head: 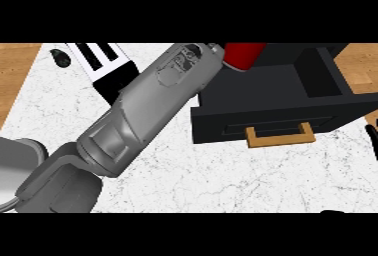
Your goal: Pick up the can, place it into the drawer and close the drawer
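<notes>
The red can (244, 56) shows at the view's upper edge, above the back of the open black drawer (280, 102), which has a wooden handle (279, 136) on its front. My left forearm (148, 110) runs from the lower left up to the can. The wrist ends right beside the can, and the left hand is cut off by the upper edge, so its hold is hidden. My right hand (371, 137) shows only as straight black fingers at the right edge, apart from the drawer.
A black-and-white appliance (103, 62) stands at the back left, partly under my left forearm, with a small black object (59, 56) beside it. The white marble counter (221, 175) spreads in front of the drawer. Wooden floor (15, 75) borders the counter at the left and right.
</notes>
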Motion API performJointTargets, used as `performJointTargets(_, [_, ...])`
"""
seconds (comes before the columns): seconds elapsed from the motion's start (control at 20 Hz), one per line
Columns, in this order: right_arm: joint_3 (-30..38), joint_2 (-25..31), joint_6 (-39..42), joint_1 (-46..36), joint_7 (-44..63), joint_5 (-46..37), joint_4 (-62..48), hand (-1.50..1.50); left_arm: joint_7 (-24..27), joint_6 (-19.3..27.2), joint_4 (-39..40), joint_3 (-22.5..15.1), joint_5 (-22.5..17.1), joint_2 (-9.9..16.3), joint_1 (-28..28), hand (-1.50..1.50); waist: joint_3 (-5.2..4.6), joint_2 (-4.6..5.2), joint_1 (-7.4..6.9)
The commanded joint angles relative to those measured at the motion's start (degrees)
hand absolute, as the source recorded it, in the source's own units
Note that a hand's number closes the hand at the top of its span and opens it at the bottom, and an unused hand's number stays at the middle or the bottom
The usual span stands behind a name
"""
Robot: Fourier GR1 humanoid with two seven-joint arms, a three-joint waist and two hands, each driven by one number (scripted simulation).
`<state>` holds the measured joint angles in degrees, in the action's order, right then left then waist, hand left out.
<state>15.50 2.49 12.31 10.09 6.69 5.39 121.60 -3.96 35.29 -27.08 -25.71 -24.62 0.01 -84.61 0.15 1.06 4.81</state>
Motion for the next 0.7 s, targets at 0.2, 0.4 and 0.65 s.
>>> performJointTargets(0.2, [-0.61,-0.71,-1.01,-1.94,-2.44,-2.16,-2.63,-1.5,3.33,1.71,4.34,-4.33,-2.34,-0.01,0.08,1.5,0.05,0.44,1.21])
performJointTargets(0.4, [-0.36,0.44,-0.05,-2.37,-0.41,-0.24,-0.82,-1.5,5.73,1.1,5.42,-6.4,-2.6,-0.01,1.49,1.5,0.02,0.48,1.51])
performJointTargets(0.65, [-1.63,-0.3,-1.14,-4.13,-0.01,-1.65,-2.24,-1.5,4.77,3.18,6.81,-8.58,-3.51,-0.01,1.12,-1.5,0.06,0.8,2.39])
